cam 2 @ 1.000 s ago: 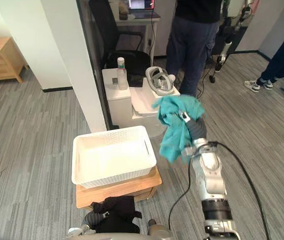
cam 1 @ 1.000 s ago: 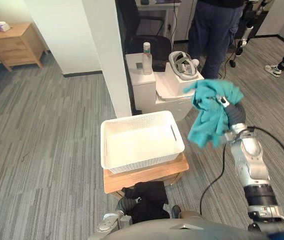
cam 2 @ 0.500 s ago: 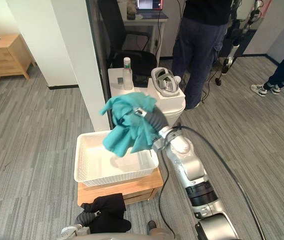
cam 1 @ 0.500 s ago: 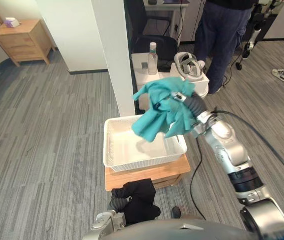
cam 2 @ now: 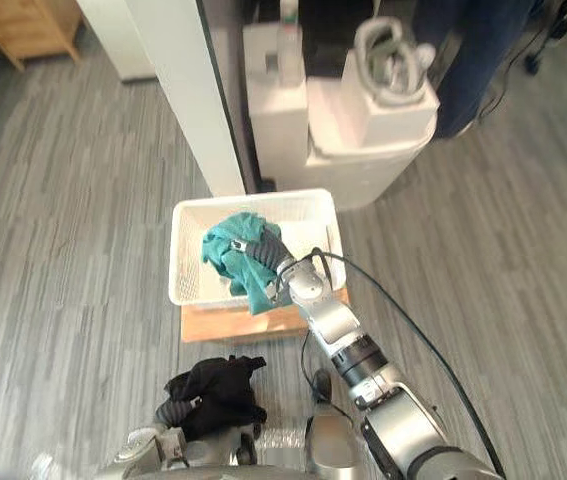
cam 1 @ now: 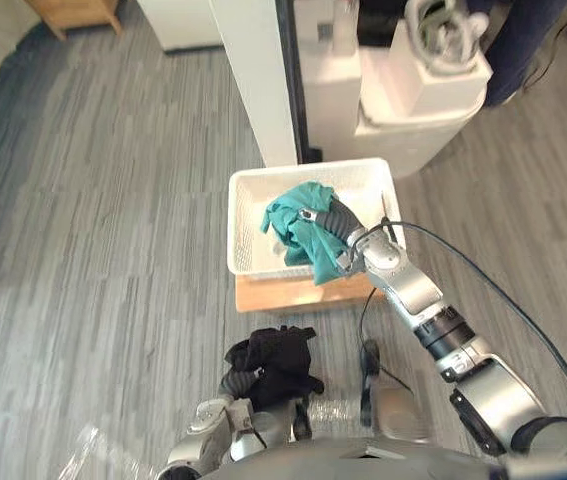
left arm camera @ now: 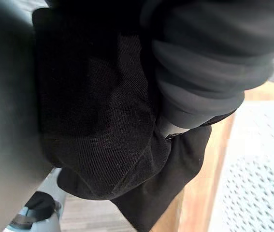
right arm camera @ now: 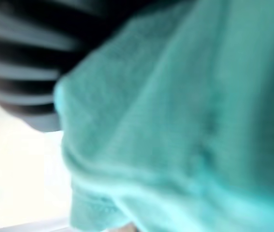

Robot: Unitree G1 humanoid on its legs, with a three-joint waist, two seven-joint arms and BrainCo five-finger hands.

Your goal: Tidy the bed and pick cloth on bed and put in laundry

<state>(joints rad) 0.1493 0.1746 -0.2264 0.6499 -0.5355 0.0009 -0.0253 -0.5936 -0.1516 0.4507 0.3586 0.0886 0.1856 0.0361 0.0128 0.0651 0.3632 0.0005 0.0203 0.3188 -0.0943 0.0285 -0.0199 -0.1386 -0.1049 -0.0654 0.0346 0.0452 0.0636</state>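
Over white basket [cam 1: 246, 190] on wooden stand [cam 1: 283, 293]: teal cloth [cam 1: 293, 225]; grey floor [cam 1: 113, 200] around.

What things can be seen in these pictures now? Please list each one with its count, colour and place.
laundry basket: one, white, on the wooden stand
wooden stand: one, light brown, on the floor
teal cloth: one, over the basket, in the right hand
black cloth: one, near the stand, at the left hand
pillar: one, white, behind the basket
white unit: one, beside the pillar
headset: one, grey, on the unit
person: one, dark blue trousers, behind the unit
floor: grey, striped
right hand: one, dark cover, gripping the teal cloth
left hand: one, dark cover, against the black cloth
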